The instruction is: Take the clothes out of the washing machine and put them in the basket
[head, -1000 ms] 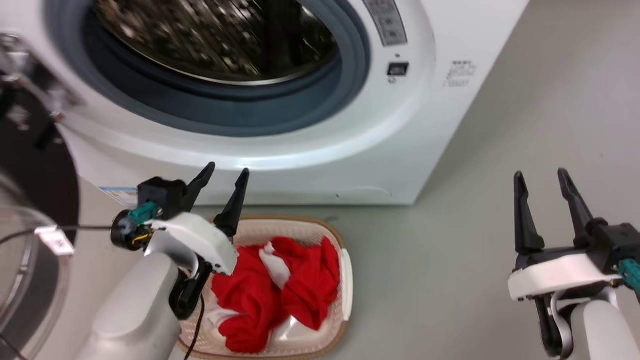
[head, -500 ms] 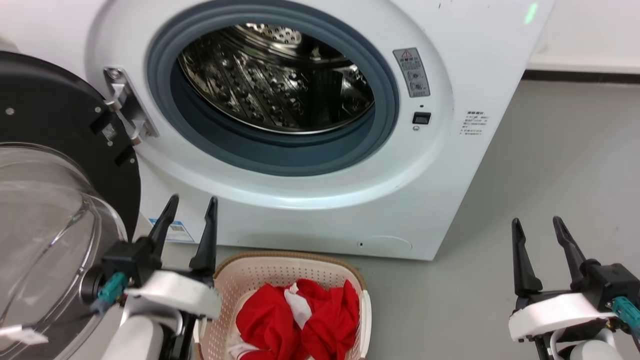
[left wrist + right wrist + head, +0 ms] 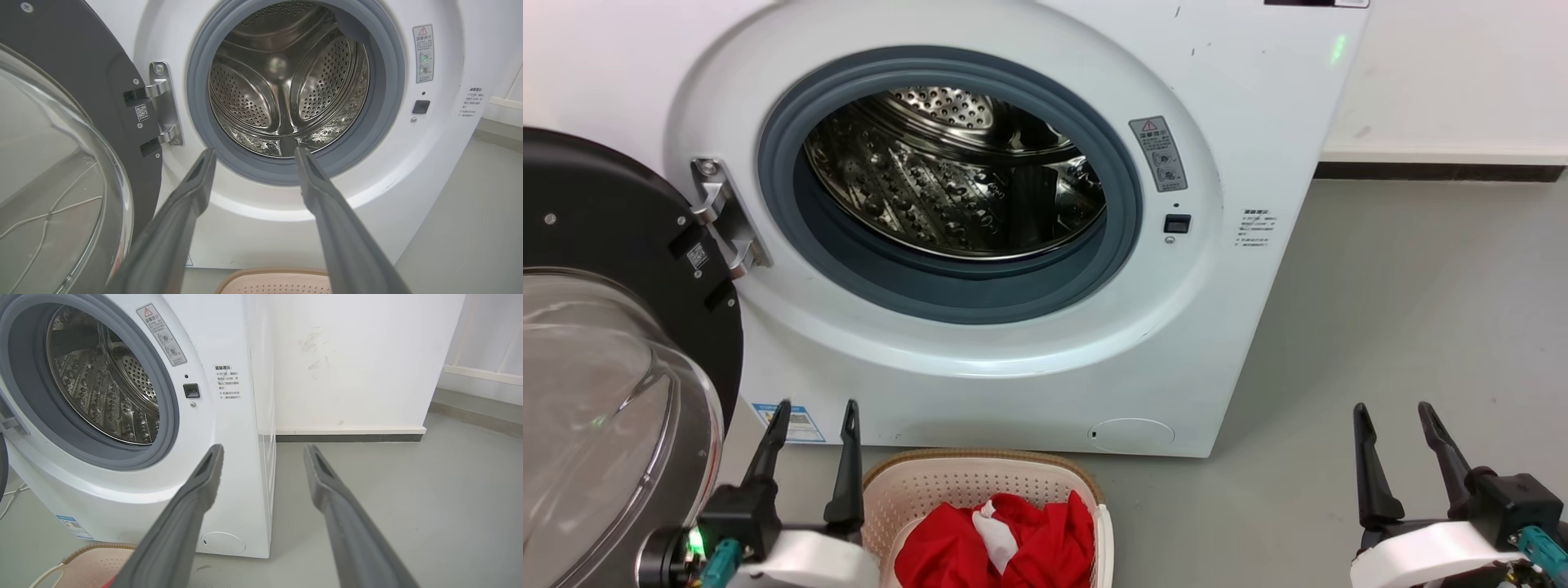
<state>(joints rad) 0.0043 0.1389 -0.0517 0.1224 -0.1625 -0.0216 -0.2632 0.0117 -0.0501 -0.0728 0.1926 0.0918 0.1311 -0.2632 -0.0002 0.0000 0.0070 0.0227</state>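
Two grippers hang empty at the bottom of the head view. The left gripper (image 3: 817,406) is at lower left, just beside the basket's left rim. The right gripper (image 3: 1392,407) is at lower right, over bare grey floor (image 3: 1380,286). Each has its two dark fingers (image 3: 848,457) spread apart with nothing between them. In the wrist views the left pair frames the porthole and the right pair points past the machine's right-hand corner.

One washing machine (image 3: 1258,98) takes the upper middle of the frame. Its one door (image 3: 613,245) is swung wide to the left. It has one drum (image 3: 947,188), and what I can see of its dimpled steel is bare. The left wrist view looks straight in to the back wall and meets shiny metal.

One basket (image 3: 923,494) stands on the floor just in front of the machine, at bottom centre, cut off by the frame's lower edge. In it lie the clothes (image 3: 1045,539), one red heap with a white scrap (image 3: 996,535) on top. The heap is too bundled together for me to count the garments.

To my eye the job is at its last step, or done: the red things are in the basket and the machine looks emptied. The next move, I'd say, calls for a check behind the grey rubber lip (image 3: 964,302) at the drum's lowest front, which the head view hides. If anything lies there, the left gripper is the one lined up to reach in.
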